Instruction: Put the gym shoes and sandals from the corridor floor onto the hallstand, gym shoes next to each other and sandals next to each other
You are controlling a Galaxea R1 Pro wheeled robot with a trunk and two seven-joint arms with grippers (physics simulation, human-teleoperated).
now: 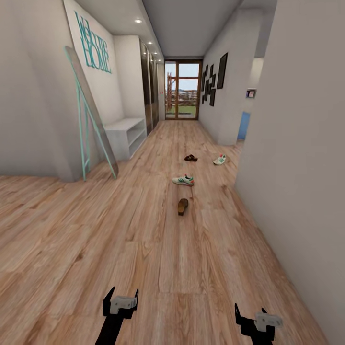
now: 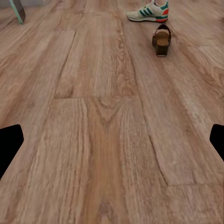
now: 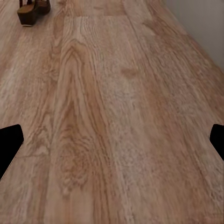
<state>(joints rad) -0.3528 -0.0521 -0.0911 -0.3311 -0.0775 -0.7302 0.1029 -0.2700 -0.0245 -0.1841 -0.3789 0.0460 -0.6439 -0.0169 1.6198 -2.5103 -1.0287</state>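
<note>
Four shoes lie on the corridor floor [image 1: 143,249] ahead of me. The nearest is a brown sandal [image 1: 182,206], also in the left wrist view as sandal [image 2: 161,40] and in the right wrist view as sandal [image 3: 29,10]. Behind it lies a white gym shoe [image 1: 183,180] with green stripes, seen too as gym shoe [image 2: 149,11]. Further off are the second sandal [image 1: 190,157] and second gym shoe [image 1: 220,159]. The light-grey hallstand [image 1: 125,135] stands against the left wall. My left gripper [image 1: 121,297] and right gripper [image 1: 250,312] hang open and empty, well short of the shoes.
A turquoise-framed leaning mirror [image 1: 91,115] stands left, just before the hallstand. A grey wall [image 1: 297,167] closes the right side. Glass doors [image 1: 182,91] end the corridor; framed pictures [image 1: 213,79] hang on the right wall.
</note>
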